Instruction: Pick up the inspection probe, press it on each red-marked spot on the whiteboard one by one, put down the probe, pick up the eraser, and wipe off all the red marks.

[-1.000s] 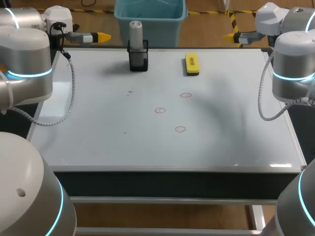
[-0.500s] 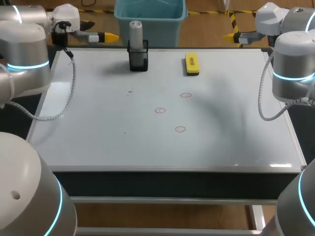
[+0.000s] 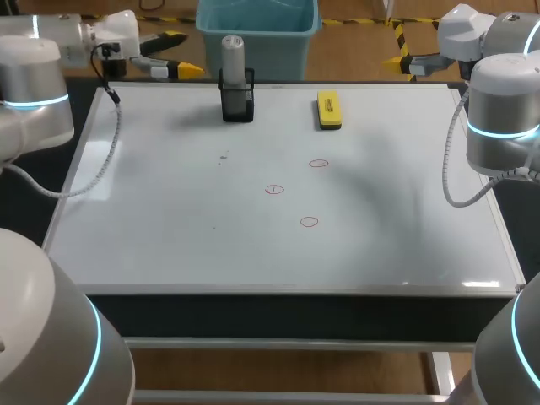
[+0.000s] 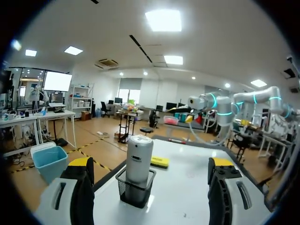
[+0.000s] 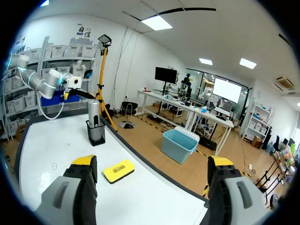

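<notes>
Step one is in hand: fetching the silver cylindrical inspection probe (image 3: 233, 52), upright in a black mesh holder (image 3: 237, 103) at the whiteboard worktop's (image 3: 169, 211) far edge. The left tool (image 4: 152, 164) faces it, spread and empty — it should advance, then pinch the cylinder. The right tool (image 5: 152, 164) is spread too.

Your white whiteboard (image 3: 169, 211) looks smooth and glossy. The silver cylindrical probe (image 3: 232, 52) looks metallic, its black holder (image 3: 237, 99) wire mesh.
</notes>
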### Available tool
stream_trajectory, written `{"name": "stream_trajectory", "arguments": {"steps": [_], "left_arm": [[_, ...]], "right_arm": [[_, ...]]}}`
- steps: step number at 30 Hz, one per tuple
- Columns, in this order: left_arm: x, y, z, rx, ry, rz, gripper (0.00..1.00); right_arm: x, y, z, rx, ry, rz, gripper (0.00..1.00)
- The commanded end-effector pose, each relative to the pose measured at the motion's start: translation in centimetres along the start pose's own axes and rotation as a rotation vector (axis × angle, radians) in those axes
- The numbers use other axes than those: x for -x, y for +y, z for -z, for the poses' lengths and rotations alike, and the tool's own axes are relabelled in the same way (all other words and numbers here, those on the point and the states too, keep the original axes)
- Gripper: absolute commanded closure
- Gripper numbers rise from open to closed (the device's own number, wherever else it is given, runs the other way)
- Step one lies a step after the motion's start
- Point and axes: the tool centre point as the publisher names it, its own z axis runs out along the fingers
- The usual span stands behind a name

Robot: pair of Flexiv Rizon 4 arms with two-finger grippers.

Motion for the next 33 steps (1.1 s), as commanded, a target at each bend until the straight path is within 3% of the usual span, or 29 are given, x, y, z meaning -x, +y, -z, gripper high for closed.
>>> {"name": "stream_trajectory", "arguments": {"steps": [1, 7, 16, 33], "left_arm": [[1.1, 0.6, -2.1, 0.002, 0.275, -0.021, 0.00], [0.8, 1.2, -4.4, -0.007, 0.325, -0.025, 0.00], [1.9, 2.1, -6.9, -0.063, 0.401, -0.033, 0.00], [3.2, 3.6, -10.5, -0.086, 0.354, -0.008, 0.00]], "right_arm": [[0.0, 0.0, 0.0, -0.002, 0.001, 0.000, 0.00], [0.0, 0.0, 0.0, -0.002, 0.001, 0.000, 0.00], [0.0, 0.0, 0.0, -0.002, 0.001, 0.000, 0.00], [0.0, 0.0, 0.0, -0.002, 0.001, 0.000, 0.00]]}}
